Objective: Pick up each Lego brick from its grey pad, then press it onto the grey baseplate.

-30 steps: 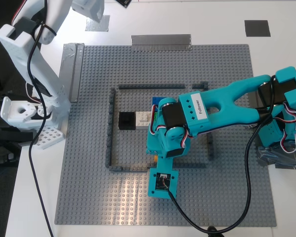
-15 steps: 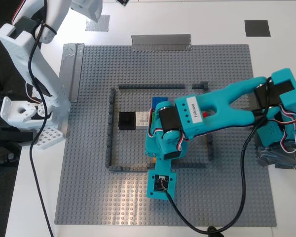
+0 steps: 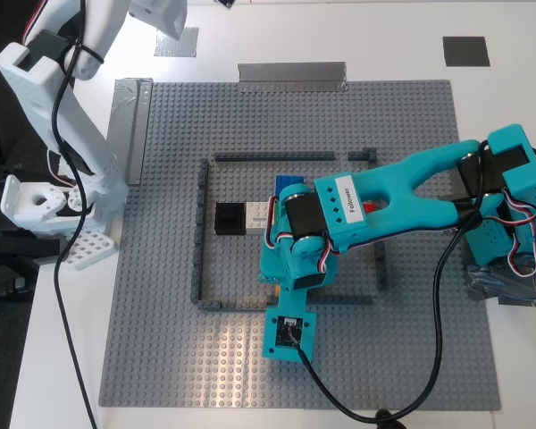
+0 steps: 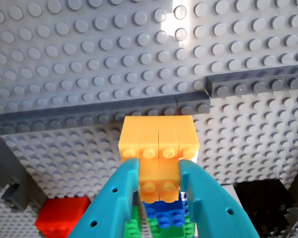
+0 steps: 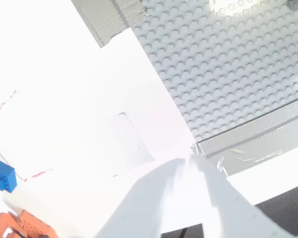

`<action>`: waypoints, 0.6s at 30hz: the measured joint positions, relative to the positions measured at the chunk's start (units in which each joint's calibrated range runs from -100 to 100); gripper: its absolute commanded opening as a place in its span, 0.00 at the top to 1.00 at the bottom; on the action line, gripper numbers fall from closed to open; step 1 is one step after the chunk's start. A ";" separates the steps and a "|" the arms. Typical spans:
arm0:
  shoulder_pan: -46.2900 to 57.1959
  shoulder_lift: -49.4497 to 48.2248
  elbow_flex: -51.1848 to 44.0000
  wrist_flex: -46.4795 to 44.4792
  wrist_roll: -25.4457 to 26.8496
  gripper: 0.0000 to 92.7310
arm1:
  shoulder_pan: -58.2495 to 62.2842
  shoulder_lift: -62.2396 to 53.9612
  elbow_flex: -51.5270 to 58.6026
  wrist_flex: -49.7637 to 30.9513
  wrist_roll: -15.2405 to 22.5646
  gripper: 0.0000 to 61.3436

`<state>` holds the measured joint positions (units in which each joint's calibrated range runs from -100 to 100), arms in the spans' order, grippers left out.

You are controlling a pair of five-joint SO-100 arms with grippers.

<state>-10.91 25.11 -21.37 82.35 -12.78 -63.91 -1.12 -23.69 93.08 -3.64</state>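
Pressing comes next: the grey baseplate point(image 3: 161, 357) fills the tabletop's middle, and my first claw point(image 4: 159, 198) is clenched on the orange-yellow brick point(image 4: 158, 148), low inside the dark frame point(image 4: 104, 115) near its front wall. Judging it, I should push straight down with studs aligned. My second claw point(image 5: 188, 198) is washed out; it is shut and empty.
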 measured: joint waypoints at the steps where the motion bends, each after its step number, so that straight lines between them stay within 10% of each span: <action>1: 0.37 0.00 0.00 0.00 0.00 1.00 | 0.00 0.00 0.00 0.16 0.00 1.00; 18: 4.37 0.25 -1.07 0.00 2.14 1.00 | 0.00 0.00 0.00 1.05 0.00 1.00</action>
<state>-6.55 25.36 -22.44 82.35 -10.63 -63.91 -1.12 -23.69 94.13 -3.64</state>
